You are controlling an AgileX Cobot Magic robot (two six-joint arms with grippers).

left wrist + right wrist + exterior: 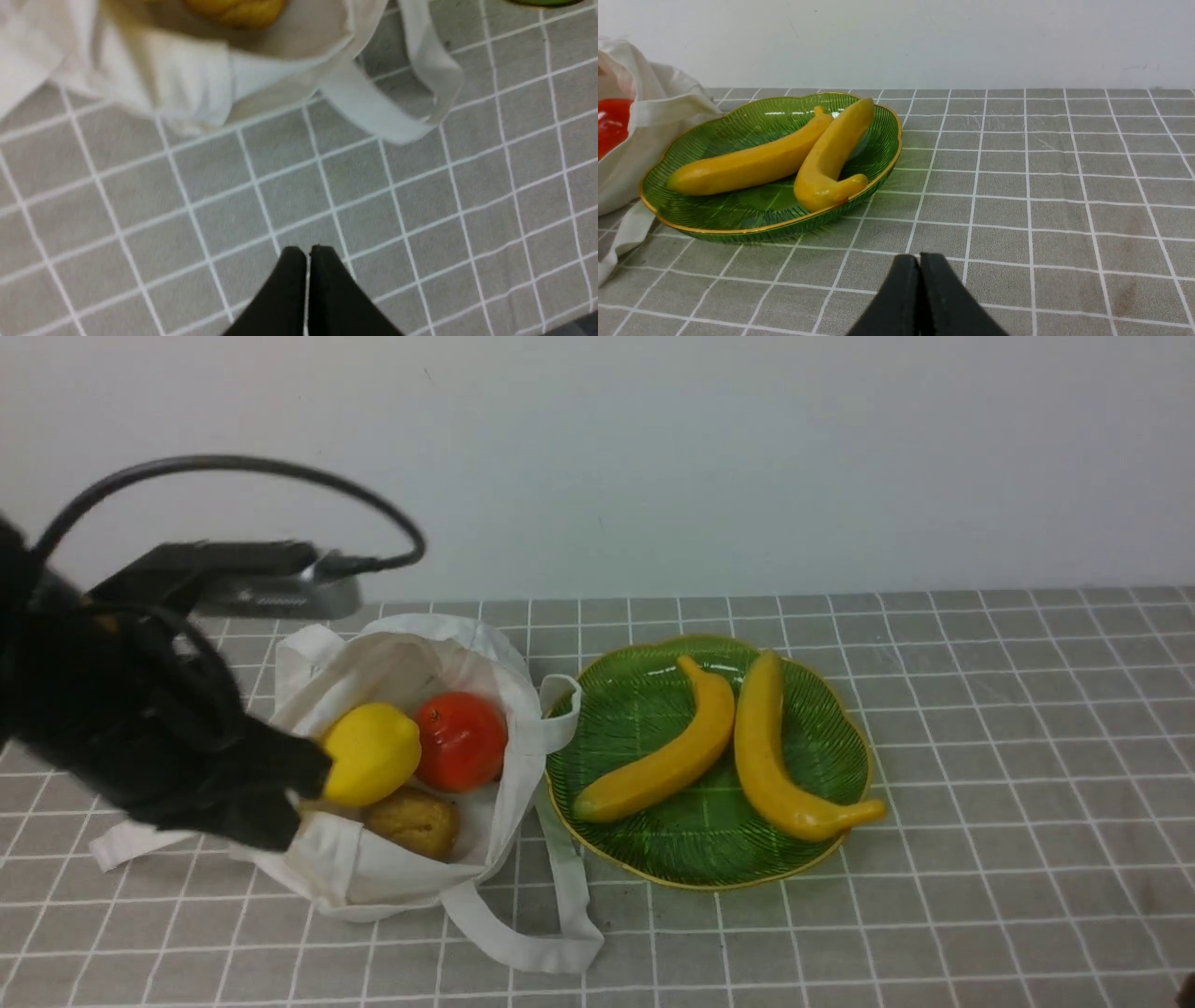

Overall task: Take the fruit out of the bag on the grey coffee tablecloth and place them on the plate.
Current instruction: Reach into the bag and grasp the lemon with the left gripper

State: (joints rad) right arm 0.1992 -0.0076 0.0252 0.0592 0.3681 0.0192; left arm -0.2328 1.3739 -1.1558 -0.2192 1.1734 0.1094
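**Three fruit in the bag, none yet on the plate**

The grey tablecloth (1008,728), a flat weave crossed by thin white lines, carries everything. On it the bag (373,882), soft off-white cloth slumped open with limp flat straps, holds all three fruit, so I judge that every transfer is left to do. Just beside it the plate (635,709), glossy ribbed green and leaf-shaped with a wavy gold rim, bears only two long smooth bananas (766,747).

Inside the bag lie a round shiny red fruit (461,739), a bright lemon (372,752) touching it, and a smaller dull brown oval fruit (414,821) nearer the camera.

The left gripper (307,252) hangs over the cloth near the bag, jaws pressed together on nothing. The right gripper (919,261), likewise closed and empty, sits low near the plate.
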